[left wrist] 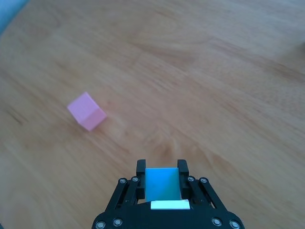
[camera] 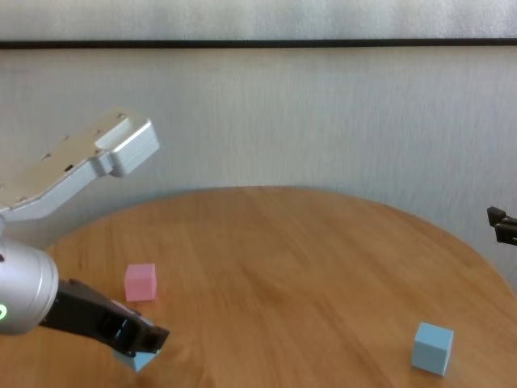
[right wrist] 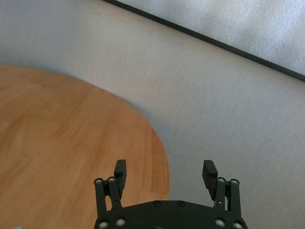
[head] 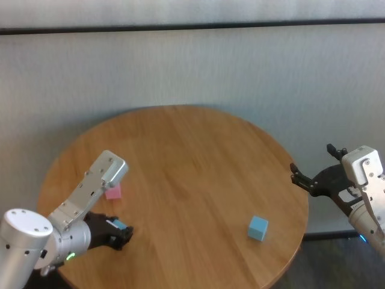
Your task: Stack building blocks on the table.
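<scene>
My left gripper [head: 122,232] is shut on a light blue block [left wrist: 162,183] at the near left of the round wooden table [head: 192,150]; the block also shows in the chest view [camera: 142,356], just above the tabletop. The pink block [head: 113,192] sits on the table a little beyond the gripper, and shows in the left wrist view [left wrist: 86,111] and chest view [camera: 140,281]. The second light blue block [head: 258,228] sits alone at the near right [camera: 432,348]. My right gripper [right wrist: 164,172] is open and empty, off the table's right edge [head: 316,174].
A pale wall with a dark horizontal rail [head: 192,26] stands behind the table. The left arm's silver forearm [head: 96,183] hangs over the table's left side, partly covering the pink block in the head view.
</scene>
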Controlling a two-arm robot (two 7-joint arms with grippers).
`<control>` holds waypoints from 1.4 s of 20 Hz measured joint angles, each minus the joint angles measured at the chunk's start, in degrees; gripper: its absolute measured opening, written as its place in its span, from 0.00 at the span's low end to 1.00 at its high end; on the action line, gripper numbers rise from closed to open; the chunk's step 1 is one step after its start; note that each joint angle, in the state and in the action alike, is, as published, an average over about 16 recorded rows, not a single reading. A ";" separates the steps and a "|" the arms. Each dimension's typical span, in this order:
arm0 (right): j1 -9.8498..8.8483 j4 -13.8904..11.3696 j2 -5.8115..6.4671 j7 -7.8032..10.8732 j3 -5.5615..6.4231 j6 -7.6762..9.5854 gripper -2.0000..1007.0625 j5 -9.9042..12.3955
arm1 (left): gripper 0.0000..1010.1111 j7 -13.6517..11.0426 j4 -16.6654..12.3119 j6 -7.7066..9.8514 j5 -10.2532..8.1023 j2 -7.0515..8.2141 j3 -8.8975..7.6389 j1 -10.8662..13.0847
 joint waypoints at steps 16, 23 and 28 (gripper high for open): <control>0.00 0.00 0.00 0.00 0.00 0.00 1.00 0.00 | 0.40 -11.79 7.40 -8.10 3.85 -1.05 8.05 -10.14; 0.00 0.00 0.00 0.00 0.00 0.00 1.00 0.00 | 0.40 -15.16 11.31 -9.92 4.79 -2.90 10.68 -12.89; 0.00 0.00 0.00 0.00 0.00 0.00 1.00 0.00 | 0.40 -16.19 14.30 -11.12 5.59 -4.12 11.90 -14.31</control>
